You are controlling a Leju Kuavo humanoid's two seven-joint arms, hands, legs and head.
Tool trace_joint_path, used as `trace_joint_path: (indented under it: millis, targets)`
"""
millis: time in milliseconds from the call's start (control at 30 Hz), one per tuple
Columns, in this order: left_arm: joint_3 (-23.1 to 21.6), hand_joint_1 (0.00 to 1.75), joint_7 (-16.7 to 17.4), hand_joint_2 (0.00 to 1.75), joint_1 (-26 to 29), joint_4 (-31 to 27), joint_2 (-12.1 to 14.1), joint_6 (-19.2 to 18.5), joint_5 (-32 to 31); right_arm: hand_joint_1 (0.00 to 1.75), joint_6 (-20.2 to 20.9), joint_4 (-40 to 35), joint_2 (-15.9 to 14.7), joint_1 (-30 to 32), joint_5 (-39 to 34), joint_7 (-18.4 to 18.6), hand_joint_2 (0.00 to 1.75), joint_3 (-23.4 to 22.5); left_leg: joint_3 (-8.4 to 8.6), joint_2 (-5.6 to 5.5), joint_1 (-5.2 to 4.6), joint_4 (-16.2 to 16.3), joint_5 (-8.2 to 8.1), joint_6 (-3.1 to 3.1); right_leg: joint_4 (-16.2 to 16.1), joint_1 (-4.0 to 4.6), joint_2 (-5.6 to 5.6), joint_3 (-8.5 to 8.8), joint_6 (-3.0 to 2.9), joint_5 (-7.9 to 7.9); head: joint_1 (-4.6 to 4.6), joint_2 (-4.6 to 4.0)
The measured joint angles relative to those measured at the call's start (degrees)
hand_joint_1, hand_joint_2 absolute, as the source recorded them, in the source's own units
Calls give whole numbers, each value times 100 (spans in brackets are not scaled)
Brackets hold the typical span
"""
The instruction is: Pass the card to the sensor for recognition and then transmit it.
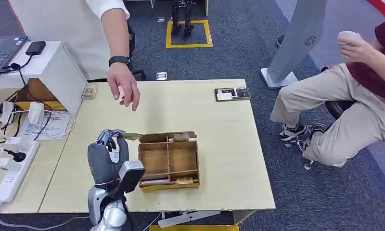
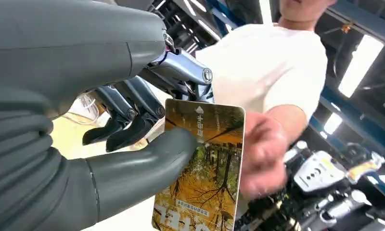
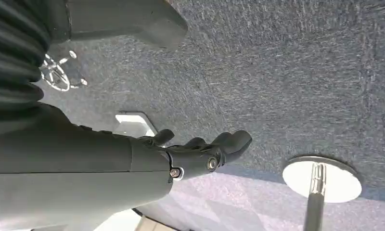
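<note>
**Card held up beside the wooden tray**

Blue-grey carpet surrounds a pale wooden table (image 1: pixel 205 125), where a compartmented wooden tray (image 1: pixel 169 161) sits near the front edge. Just to the tray's left, the robot's left hand (image 1: pixel 109 156) is raised above the table with the card (image 1: pixel 131 136) pinched at its fingertips. From the left wrist, the card (image 2: pixel 205 168) shows an autumn-tree print, clamped between the thick grey thumb and the blue-silver index finger behind it.

A person's hand (image 1: pixel 124 86) with a dark wristband hangs over the table's far side, apart from the card. A small black device (image 1: pixel 233 94) lies near the far right edge of the table. At the left are a power strip (image 1: pixel 15 168), cables and a white box (image 1: pixel 51 67). A seated person (image 1: pixel 344 96) is off to the right.

The right hand (image 3: pixel 200 154) hangs over the carpet, fingers loosely apart and holding nothing, near a round metal base (image 3: pixel 322 178).
</note>
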Motion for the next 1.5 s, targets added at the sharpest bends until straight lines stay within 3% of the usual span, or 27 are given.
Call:
trace_joint_path:
  millis: [200,600,633,667,767,1133,1500]
  targets:
    - [153,175,452,175,-586,208,13,2,181,0,0,0,13,-2,68,74,175,133,-2,0,0,0,0,0,0,0,0,0,0,0,0,0]
    - [461,175,782,175,-1132,638,11,2,186,0,0,0,20,-7,146,186,175,310,-2,0,-1,0,0,0,0,0,0,-1,0,0,0,0]
    - [492,21,795,175,-1187,695,11,2,175,0,0,0,20,-8,164,188,175,315,-2,0,0,0,0,0,0,0,0,-1,0,0,0,0]
    - [527,0,830,175,-1238,763,11,2,181,0,0,0,22,-12,170,201,175,321,-2,0,0,0,0,0,0,0,0,0,0,0,0,0]
    - [590,0,824,175,-1348,922,4,2,299,0,0,0,26,-15,170,245,175,376,-2,0,0,0,0,0,0,0,0,-1,0,0,0,0]
    - [850,0,144,175,-1384,1012,-192,11,723,0,0,-2,42,-9,55,262,175,457,-4,0,-1,0,0,0,0,-1,1,0,0,0,0,0]
    - [903,0,-227,175,-1059,500,-240,20,1215,0,2,-22,44,11,-74,234,175,457,-3,0,0,0,0,0,0,0,1,0,0,0,0,0]
